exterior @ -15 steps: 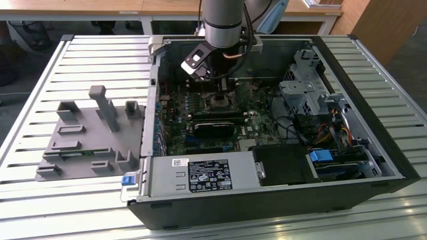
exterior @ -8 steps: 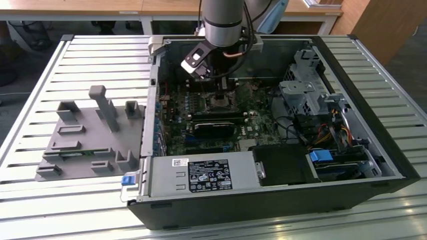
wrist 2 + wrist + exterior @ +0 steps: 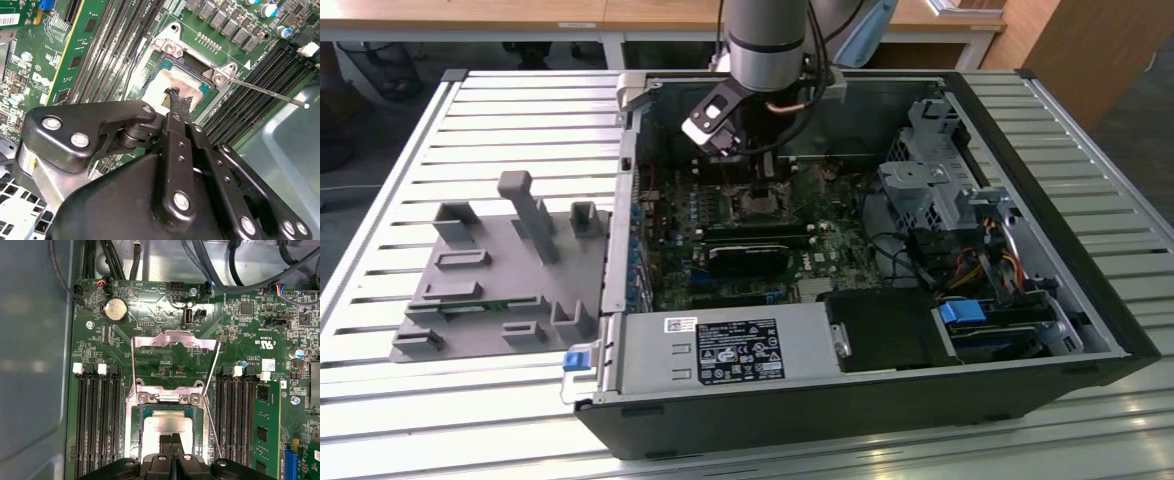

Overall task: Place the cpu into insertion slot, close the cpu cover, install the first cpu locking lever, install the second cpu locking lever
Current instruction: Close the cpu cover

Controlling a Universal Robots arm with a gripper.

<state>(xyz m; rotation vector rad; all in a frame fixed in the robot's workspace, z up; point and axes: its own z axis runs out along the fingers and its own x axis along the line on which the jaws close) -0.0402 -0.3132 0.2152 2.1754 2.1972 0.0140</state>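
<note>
The cpu (image 3: pixel 167 426) lies flat in the insertion slot (image 3: pixel 132 432) on the green motherboard, its silvery top also showing in the second wrist view (image 3: pixel 171 80). My gripper (image 3: pixel 171 441) hangs right over the chip's near edge, fingers shut together with nothing between them; the black tip (image 3: pixel 177 97) touches or nearly touches the chip. The cpu cover (image 3: pixel 175 337) stands swung open behind the socket. One thin locking lever (image 3: pixel 213 365) runs beside the cover, and a lever rod (image 3: pixel 270 92) sticks out free. In the exterior view the gripper (image 3: pixel 758 180) is down inside the case over the slot (image 3: pixel 758 206).
Long black memory slots (image 3: pixel 97 425) (image 3: pixel 235 420) flank the socket. A coin battery (image 3: pixel 116 309) and cables lie beyond the cover. The case holds a power supply (image 3: pixel 720 350) and drive cage (image 3: pixel 927 185). A grey fixture (image 3: pixel 494 270) sits on the slatted table at the exterior view's left.
</note>
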